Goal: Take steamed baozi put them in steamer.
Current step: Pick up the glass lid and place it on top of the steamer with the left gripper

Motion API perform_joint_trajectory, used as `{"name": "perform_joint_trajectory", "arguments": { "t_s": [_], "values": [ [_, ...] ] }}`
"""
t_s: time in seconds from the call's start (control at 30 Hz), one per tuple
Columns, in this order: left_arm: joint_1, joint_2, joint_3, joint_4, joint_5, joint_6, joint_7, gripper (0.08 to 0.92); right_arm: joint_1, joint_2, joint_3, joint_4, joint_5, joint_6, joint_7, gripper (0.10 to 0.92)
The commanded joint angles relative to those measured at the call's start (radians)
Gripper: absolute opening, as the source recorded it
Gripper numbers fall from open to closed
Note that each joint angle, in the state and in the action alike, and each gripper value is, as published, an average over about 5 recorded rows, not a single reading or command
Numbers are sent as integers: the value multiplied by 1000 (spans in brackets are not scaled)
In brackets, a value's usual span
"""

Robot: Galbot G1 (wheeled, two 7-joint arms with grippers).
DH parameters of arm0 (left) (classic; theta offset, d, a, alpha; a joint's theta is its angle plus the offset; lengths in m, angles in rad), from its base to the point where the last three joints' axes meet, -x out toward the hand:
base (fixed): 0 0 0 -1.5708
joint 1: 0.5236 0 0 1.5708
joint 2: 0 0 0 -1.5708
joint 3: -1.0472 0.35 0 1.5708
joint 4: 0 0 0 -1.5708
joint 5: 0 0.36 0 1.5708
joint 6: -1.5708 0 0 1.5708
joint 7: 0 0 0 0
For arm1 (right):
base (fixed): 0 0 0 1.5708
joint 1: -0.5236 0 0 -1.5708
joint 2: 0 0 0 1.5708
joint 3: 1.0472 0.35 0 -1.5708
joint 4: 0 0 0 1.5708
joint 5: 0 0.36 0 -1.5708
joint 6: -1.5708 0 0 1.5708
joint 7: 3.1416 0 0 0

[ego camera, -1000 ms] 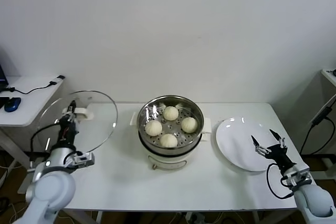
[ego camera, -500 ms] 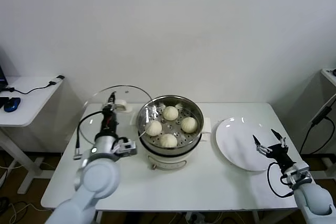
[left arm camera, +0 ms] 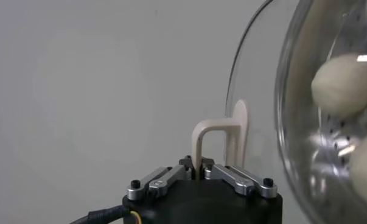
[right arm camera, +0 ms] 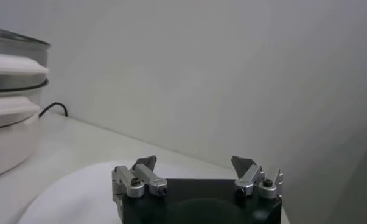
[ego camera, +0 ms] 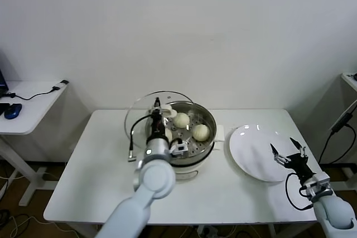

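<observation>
The shiny steamer (ego camera: 213, 129) stands mid-table on its white base. Two steamed baozi (ego camera: 182, 120) (ego camera: 201, 132) and part of a third show on its perforated tray; my left arm hides the rest of the tray. My left gripper (ego camera: 158, 107) is shut on the white handle (left arm camera: 198, 146) of the glass lid (ego camera: 139, 116), which hangs tilted over the steamer's left rim. In the left wrist view the gripper (left arm camera: 198, 165) pinches the handle, with the lid's glass (left arm camera: 256, 91) and a baozi (left arm camera: 343, 84) beyond. My right gripper (ego camera: 288, 153) (right arm camera: 194, 164) stays open, holding nothing, above the right edge of the white plate (ego camera: 254, 149).
The white table (ego camera: 100, 182) carries the steamer and plate. A low side table (ego camera: 28, 104) with a cable and a blue mouse stands at the far left. The wall runs close behind. The steamer's side (right arm camera: 13, 55) shows in the right wrist view.
My left arm has swung the glass lid from the table's left end rightward to the steamer's left rim, now covering one bun and part of another from view. The right gripper has stayed in place.
</observation>
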Motion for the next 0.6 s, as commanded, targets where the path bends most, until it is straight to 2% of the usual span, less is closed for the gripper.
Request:
{"name": "perform_joint_trajectory", "arguments": {
  "t_s": [0.03, 0.6],
  "values": [
    [-44, -177, 59, 183, 83, 43, -20, 152, -6, 0, 9, -2, -1, 3, -3, 823],
    [-15, -210, 51, 255, 87, 41, -57, 152, -17, -5, 20, -4, -4, 7, -5, 823]
  ]
}}
